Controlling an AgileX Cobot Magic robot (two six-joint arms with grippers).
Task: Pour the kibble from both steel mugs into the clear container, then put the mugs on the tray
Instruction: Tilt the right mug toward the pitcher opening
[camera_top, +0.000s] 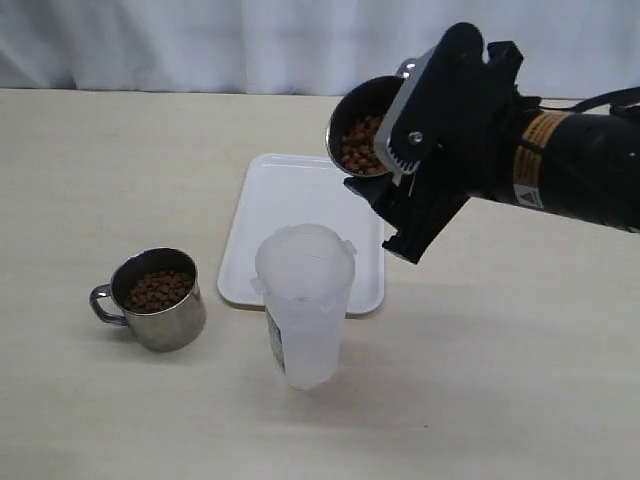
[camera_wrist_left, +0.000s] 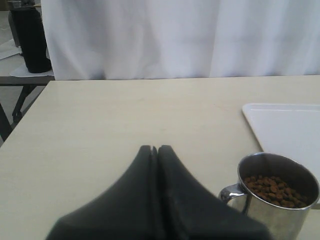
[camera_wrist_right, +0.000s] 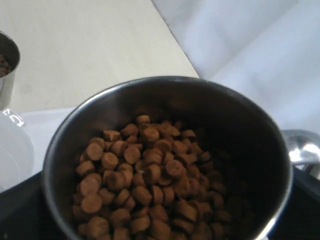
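Observation:
My right gripper (camera_top: 400, 150) is shut on a steel mug (camera_top: 358, 128), held tilted in the air above the white tray (camera_top: 285, 215) and up-right of the clear container (camera_top: 303, 305). Brown kibble (camera_wrist_right: 145, 175) fills that mug's lower side; the mug (camera_wrist_right: 165, 160) hides the jaws in the right wrist view. The second steel mug (camera_top: 155, 298) stands on the table at the left with kibble (camera_top: 157, 290) inside. My left gripper (camera_wrist_left: 154, 148) is shut and empty, well above the table just beside that mug (camera_wrist_left: 277, 192). The left arm is out of the exterior view.
A white curtain (camera_top: 200, 40) hangs behind the beige table (camera_top: 100, 180). The tray's corner (camera_wrist_left: 287, 127) shows in the left wrist view. A dark object (camera_wrist_left: 30, 40) stands beyond the table's far corner.

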